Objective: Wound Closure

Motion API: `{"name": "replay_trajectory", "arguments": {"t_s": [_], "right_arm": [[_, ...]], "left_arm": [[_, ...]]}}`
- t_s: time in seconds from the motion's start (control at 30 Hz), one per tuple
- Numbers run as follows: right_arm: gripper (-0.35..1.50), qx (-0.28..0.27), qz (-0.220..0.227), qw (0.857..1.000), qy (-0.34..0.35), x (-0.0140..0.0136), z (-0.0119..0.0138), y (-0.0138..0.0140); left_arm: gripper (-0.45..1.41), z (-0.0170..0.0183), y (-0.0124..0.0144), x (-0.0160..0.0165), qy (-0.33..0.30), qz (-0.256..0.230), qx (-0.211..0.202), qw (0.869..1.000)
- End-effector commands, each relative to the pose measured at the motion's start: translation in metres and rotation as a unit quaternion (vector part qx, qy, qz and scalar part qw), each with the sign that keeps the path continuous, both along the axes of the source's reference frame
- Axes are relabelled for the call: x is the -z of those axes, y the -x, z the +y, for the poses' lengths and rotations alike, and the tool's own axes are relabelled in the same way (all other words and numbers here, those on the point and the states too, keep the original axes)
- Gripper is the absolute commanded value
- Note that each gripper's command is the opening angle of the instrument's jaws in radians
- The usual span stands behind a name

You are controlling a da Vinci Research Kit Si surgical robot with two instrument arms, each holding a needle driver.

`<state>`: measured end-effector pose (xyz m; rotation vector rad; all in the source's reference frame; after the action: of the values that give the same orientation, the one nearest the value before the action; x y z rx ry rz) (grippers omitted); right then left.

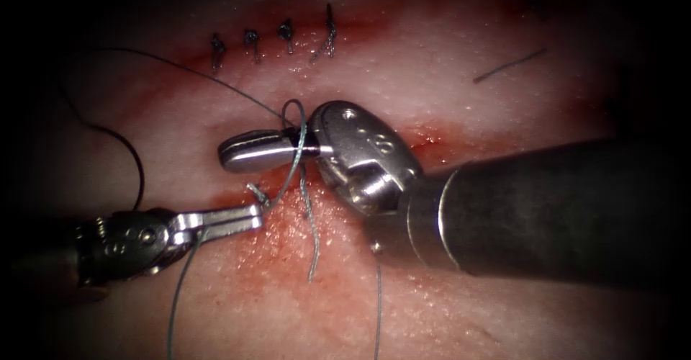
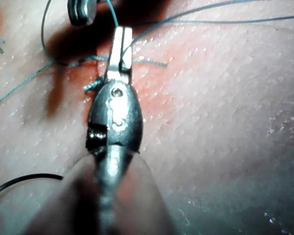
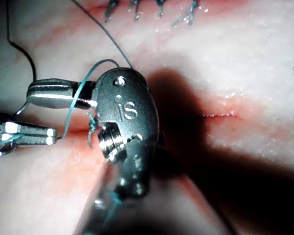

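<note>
Right hand [image 1: 234, 151] closed, thread [image 1: 294, 160] looped round, left hand [image 1: 255, 216] pinching thread

Left arm's tool [image 1: 253, 216] enters from the left, jaws closed on the thread [image 1: 296, 160] at the knot by the cut [image 1: 432, 140]. Right arm's tool [image 1: 237, 151] enters from the right, jaws closed, with a loop of thread wrapped around them. A free thread tail [image 1: 312, 237] lies on the near tissue [image 1: 504, 317]. Four tied stitches [image 1: 272, 43] sit on the far side. A cut thread end [image 1: 508, 65] lies far right. Red fluid [image 1: 288, 237] stains the tissue around the knot.
</note>
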<state>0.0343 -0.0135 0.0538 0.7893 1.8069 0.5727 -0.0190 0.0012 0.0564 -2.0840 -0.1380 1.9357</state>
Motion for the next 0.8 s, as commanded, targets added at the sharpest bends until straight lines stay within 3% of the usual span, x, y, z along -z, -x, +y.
{"name": "replay_trajectory", "arguments": {"t_s": [0.03,0.43,0.5,0.63,0.8], "right_arm": [[-0.35,0.015,0.002,1.000,0.004,-0.0006,-0.0003,-0.0006],[-0.35,0.122,0.013,0.992,0.039,-0.0008,-0.0010,-0.0001],[-0.35,0.158,0.018,0.986,0.055,-0.0009,-0.0012,-0.0001],[-0.35,0.257,0.024,0.960,0.113,-0.0013,-0.0019,0.0000],[-0.35,0.296,-0.005,0.941,0.162,-0.0017,-0.0027,-0.0002]], "left_arm": [[-0.45,-0.0006,0.0007,-0.0009,-0.005,0.002,-0.002,1.000],[-0.45,0.0013,0.0007,-0.0047,-0.007,0.055,0.005,0.998],[-0.45,0.0017,0.0005,-0.0049,-0.007,0.062,0.009,0.998],[-0.45,0.0021,0.0003,-0.0052,-0.009,0.078,0.011,0.997],[-0.45,0.0022,0.0003,-0.0052,-0.010,0.086,0.017,0.996]]}}
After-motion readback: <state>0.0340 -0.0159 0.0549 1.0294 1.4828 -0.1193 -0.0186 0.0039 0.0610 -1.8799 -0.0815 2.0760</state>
